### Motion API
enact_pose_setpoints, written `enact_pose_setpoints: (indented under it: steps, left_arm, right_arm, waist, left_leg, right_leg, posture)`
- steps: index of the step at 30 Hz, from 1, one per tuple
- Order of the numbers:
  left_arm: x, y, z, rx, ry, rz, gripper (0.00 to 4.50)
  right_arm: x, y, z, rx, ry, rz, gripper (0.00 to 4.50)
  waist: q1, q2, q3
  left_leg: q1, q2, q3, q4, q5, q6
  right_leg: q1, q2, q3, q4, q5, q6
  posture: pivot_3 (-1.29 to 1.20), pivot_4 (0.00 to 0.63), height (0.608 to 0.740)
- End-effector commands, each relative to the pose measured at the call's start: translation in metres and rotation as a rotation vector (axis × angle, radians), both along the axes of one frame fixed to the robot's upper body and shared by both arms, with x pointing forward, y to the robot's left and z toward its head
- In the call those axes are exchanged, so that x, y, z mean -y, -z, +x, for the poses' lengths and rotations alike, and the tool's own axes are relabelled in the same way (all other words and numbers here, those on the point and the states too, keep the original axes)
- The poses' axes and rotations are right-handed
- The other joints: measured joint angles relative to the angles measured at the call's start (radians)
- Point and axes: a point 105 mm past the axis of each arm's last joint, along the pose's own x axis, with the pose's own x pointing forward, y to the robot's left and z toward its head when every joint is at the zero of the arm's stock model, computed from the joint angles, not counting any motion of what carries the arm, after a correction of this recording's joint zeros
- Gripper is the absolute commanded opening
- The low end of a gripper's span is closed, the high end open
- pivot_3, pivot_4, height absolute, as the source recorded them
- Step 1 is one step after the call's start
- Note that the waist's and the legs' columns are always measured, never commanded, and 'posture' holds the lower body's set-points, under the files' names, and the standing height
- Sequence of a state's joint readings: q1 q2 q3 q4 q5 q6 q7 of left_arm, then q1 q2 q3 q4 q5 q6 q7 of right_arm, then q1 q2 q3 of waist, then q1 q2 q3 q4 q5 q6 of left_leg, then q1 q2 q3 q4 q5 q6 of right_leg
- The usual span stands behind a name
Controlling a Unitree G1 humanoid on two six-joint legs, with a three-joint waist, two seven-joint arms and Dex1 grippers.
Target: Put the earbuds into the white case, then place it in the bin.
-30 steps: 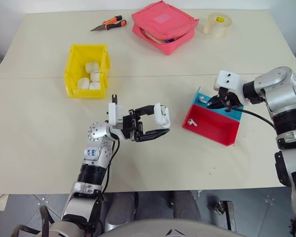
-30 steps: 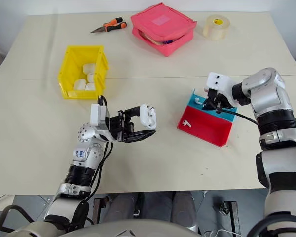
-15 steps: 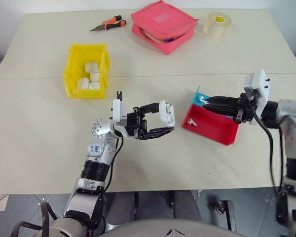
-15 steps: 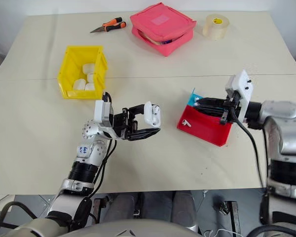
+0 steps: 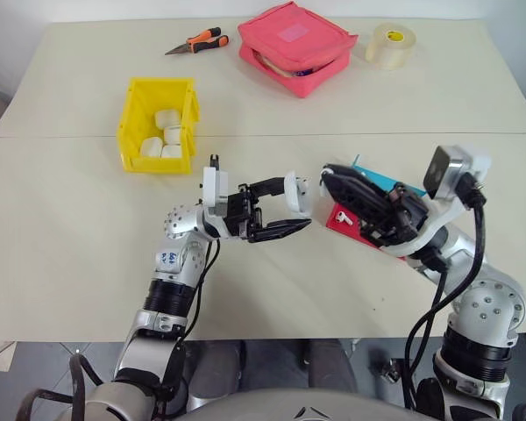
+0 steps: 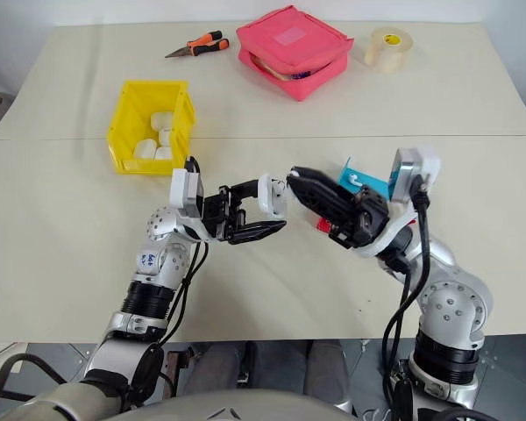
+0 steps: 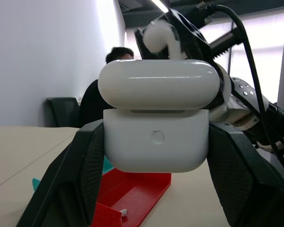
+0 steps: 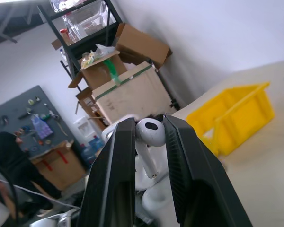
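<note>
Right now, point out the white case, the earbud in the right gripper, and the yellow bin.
white case (image 7: 156, 137), left wrist view, front face.
earbud (image 8: 149, 132), right wrist view, its head.
bin (image 5: 131, 112), left eye view, left wall.

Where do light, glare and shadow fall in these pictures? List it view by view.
Left eye view: even overhead light; the bin casts only a faint, soft shadow on the table. Left wrist view: bright windows backlight the scene, yet the white case is evenly lit. Right wrist view: a small glossy highlight sits on the earbud, in front of a bright wall.

Two earbuds (image 8: 148, 135), five white cases (image 7: 156, 120), one bin (image 5: 156, 124).
</note>
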State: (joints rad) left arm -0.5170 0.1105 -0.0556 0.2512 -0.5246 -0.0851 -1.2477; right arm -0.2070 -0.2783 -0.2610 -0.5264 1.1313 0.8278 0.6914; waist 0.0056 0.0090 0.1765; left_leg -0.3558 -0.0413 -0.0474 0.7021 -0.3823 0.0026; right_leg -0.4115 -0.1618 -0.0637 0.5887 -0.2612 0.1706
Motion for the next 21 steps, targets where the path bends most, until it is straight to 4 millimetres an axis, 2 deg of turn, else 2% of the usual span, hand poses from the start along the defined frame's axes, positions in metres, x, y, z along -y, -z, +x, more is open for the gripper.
enact_pose_setpoints:
  steps: [1,10,21]
  left_arm:
    - [0.001,-0.010,0.000,0.020,0.001,-0.027,2.80]
    - [0.001,-0.014,-0.001,0.014,0.003,-0.044,2.80]
    - [0.000,-0.015,-0.001,0.017,0.010,-0.047,2.80]
  right_arm:
    - [-0.008,-0.006,-0.009,0.033,-0.023,0.028,0.58]
    - [-0.008,0.011,-0.001,-0.004,0.036,0.043,0.58]
    - [-0.007,0.008,0.002,-0.008,0.055,0.113,0.58]
  waist:
    - [-0.003,0.000,0.000]
    - [-0.005,0.000,0.000]
    - [-0.006,0.000,0.000]
  left_leg:
    - [0.000,0.000,0.000,0.000,0.000,0.000]
    - [0.001,0.000,0.000,-0.001,0.000,0.000]
    - [0.001,0.000,0.000,-0.001,0.000,0.000]
  right_leg:
    - [0.000,0.000,0.000,0.000,0.000,0.000]
    - [0.000,0.000,0.000,0.000,0.000,0.000]
    - [0.000,0.000,0.000,0.000,0.000,0.000]
  posture:
    - [0.00,0.150,0.740]
    - [0.00,0.150,0.740]
    - [0.00,0.150,0.740]
